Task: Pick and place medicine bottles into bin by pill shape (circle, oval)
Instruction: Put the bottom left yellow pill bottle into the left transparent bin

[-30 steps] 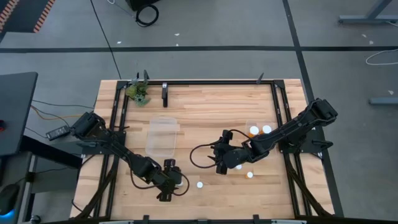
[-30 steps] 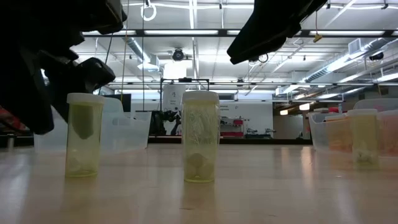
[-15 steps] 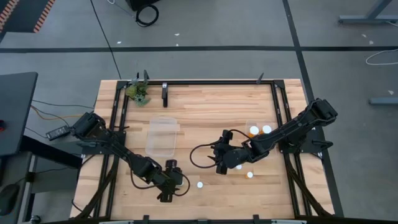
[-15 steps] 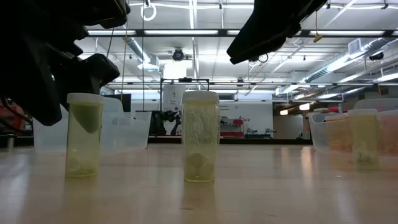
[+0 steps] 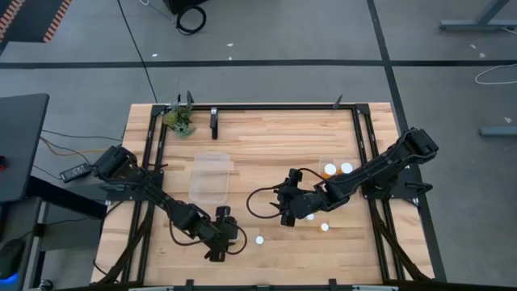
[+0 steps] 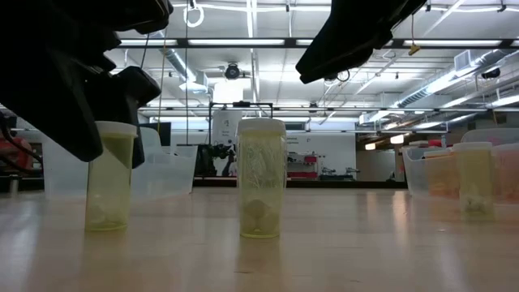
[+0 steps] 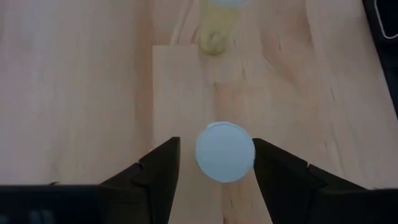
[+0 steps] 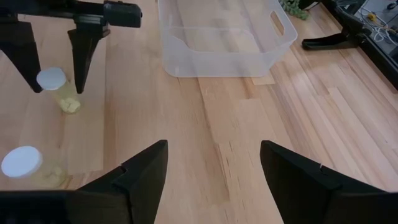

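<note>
Now my left pincer straddles a white-capped medicine bottle standing on the worktop, fingers apart, not yet gripping; right pincer waits spread near the clear bin.

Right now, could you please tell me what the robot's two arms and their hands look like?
Both arms are dark, nearly black, built of jointed segments. The left arm and the right arm each end in a two-finger hand. The left hand has flat, tapering black fingers; the right hand has similar wedge-shaped ones. A thin black cable loops beside the right wrist.
</note>
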Controlling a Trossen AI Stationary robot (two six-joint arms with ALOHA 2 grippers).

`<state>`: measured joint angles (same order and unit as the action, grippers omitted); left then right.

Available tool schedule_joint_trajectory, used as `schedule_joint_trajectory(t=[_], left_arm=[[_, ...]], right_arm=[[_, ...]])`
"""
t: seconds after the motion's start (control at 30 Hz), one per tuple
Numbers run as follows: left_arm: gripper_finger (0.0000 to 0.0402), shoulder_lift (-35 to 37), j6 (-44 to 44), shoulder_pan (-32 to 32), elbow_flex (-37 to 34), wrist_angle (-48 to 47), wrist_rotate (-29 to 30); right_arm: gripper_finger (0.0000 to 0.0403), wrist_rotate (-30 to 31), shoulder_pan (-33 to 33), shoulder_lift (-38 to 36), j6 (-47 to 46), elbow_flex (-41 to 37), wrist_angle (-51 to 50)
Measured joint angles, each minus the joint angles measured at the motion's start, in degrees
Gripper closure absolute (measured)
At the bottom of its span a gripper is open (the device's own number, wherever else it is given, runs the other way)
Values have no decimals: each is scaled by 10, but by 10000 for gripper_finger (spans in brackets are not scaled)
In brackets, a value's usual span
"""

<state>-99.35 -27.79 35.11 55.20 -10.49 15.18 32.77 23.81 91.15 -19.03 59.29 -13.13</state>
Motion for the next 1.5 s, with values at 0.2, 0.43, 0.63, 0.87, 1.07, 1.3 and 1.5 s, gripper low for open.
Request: schedule_joint_trajectory(t=[0.2, 0.43, 0.63, 0.87, 1.07, 1.3, 1.5], left_arm=[[213, 0, 0, 0, 0, 0, 2], [237, 0, 0, 0, 0, 0, 2], [260, 0, 0, 0, 0, 0, 2], [275, 0, 0, 0, 0, 0, 2], [270, 0, 0, 0, 0, 0, 2], [279, 0, 0, 0, 0, -1, 2], [277, 0, 0, 0, 0, -1, -2]], right_arm=[[140, 0, 0, 0, 0, 0, 0], [140, 0, 0, 0, 0, 0, 0], [140, 0, 0, 0, 0, 0, 0], [140, 0, 0, 0, 0, 0, 0], [140, 0, 0, 0, 0, 0, 0], [140, 0, 0, 0, 0, 0, 0], [140, 0, 0, 0, -3, 0, 0]])
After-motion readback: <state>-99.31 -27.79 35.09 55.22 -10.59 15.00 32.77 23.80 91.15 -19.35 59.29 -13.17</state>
